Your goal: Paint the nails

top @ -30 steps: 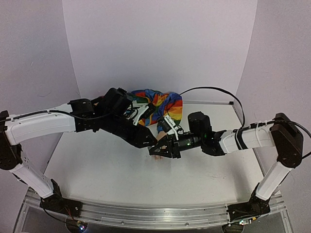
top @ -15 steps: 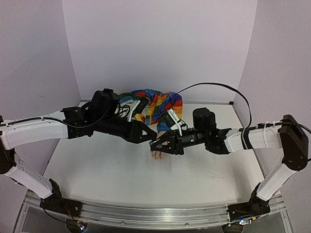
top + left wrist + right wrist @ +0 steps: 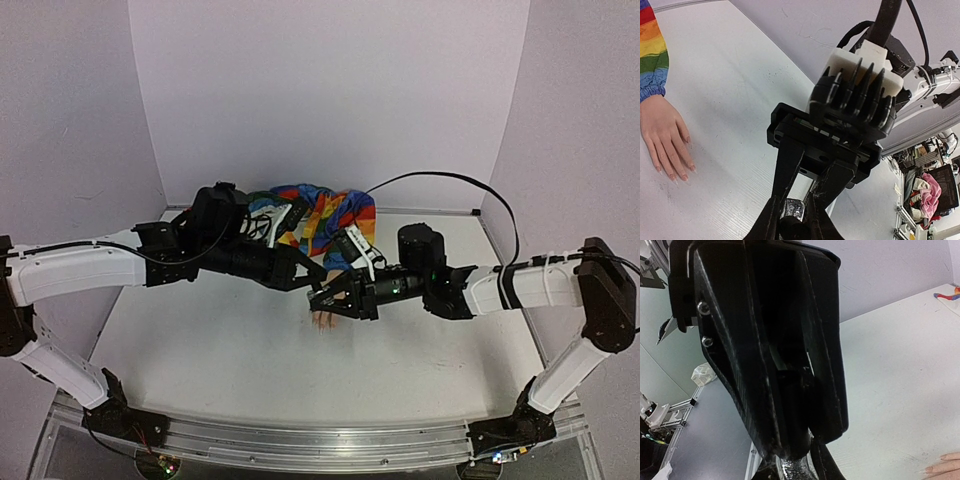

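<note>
**A:** Where are the nails (image 3: 682, 176)?

**B:** At the fingertips of the mannequin hand (image 3: 665, 137). It lies palm down on the white surface (image 3: 220, 350) with its fingers spread. The nails look pinkish. A rainbow sleeve (image 3: 335, 215) covers its wrist and bunches up behind it.

**A:** And the robot's two hands?

**B:** From above, the left hand (image 3: 308, 282) and the right hand (image 3: 325, 300) meet tip to tip just over the mannequin hand's wrist. In the left wrist view, the mannequin hand lies off to one side of them, clear of both.

**A:** Is either one gripping anything?

**B:** The right hand's fingers are drawn in tight on a small bottle (image 3: 792, 209), dark with a silvery glint. The left hand's own fingers barely show, so I cannot tell whether it is gripping.
</note>
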